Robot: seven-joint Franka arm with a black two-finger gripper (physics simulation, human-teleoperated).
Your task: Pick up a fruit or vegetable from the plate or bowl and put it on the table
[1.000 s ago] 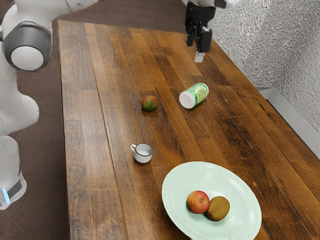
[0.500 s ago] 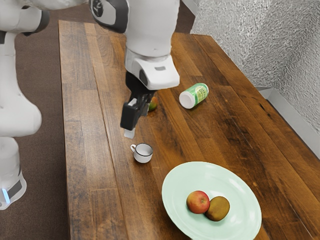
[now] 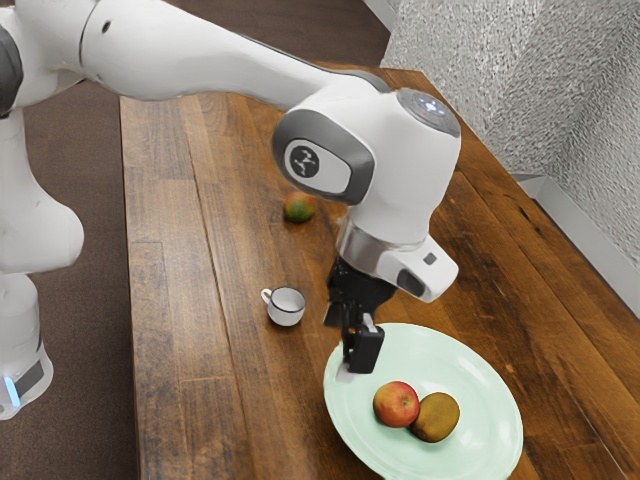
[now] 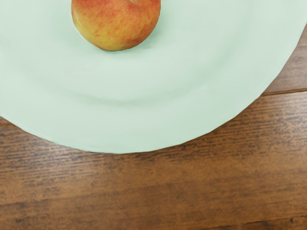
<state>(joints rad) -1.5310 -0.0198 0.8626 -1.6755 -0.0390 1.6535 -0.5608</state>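
Glossy red-yellow apple (image 3: 396,404), smooth round mint plate (image 3: 350,420), wood-grain table (image 3: 180,300)

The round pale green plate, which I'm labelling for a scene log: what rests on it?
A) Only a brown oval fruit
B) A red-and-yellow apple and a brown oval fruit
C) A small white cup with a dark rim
B: the apple and the brown fruit lie together on the plate, while the cup stands on the wooden table.

1 brown wood-plank table (image 3: 180,400), dark brown floor (image 3: 100,310), rough pale grey wall (image 3: 560,90), smooth grey baseboard (image 3: 590,240)
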